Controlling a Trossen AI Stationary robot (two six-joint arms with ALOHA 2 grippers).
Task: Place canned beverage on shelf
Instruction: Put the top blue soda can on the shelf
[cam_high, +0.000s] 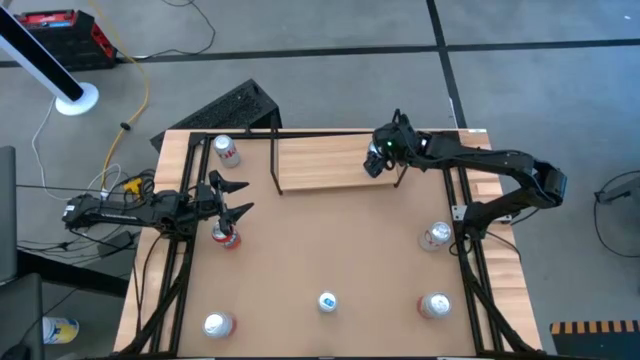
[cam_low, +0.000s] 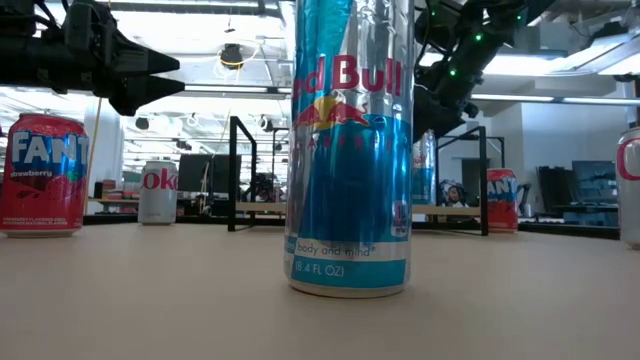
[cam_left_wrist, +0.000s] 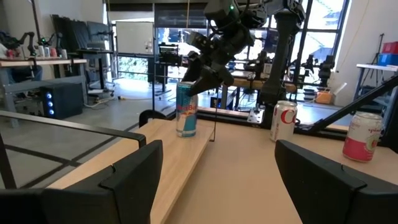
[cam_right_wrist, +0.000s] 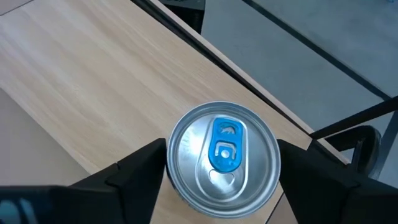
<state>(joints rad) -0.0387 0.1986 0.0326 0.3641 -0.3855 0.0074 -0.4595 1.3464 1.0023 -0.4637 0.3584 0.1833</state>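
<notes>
Blue can (cam_left_wrist: 186, 109) stands upright at shelf (cam_high: 320, 160) right end, right jaws (cam_right_wrist: 217, 168) straddling it, parted; left jaws (cam_high: 232, 198) open over worktop can (cam_high: 226, 237); others unplaced

Floor: you see grey concrete (cam_high: 330, 60) around the bench, crossed by dark seam lines.
Cables: you have a yellow cable (cam_high: 143, 90) and pale cords trailing over the floor past the bench's far left corner.
Red case: you find a red and black case (cam_high: 62, 35) on the floor at the far left.
White stand: a round white base (cam_high: 76, 99) with a slanted white pole sits near it.
Windows: you look toward bright glazing (cam_left_wrist: 186, 43) behind the workspace.
Furniture: desks with equipment (cam_left_wrist: 43, 62) line the room's side.
Ceiling: you see white ceiling lit by lamps (cam_low: 230, 55).
</notes>
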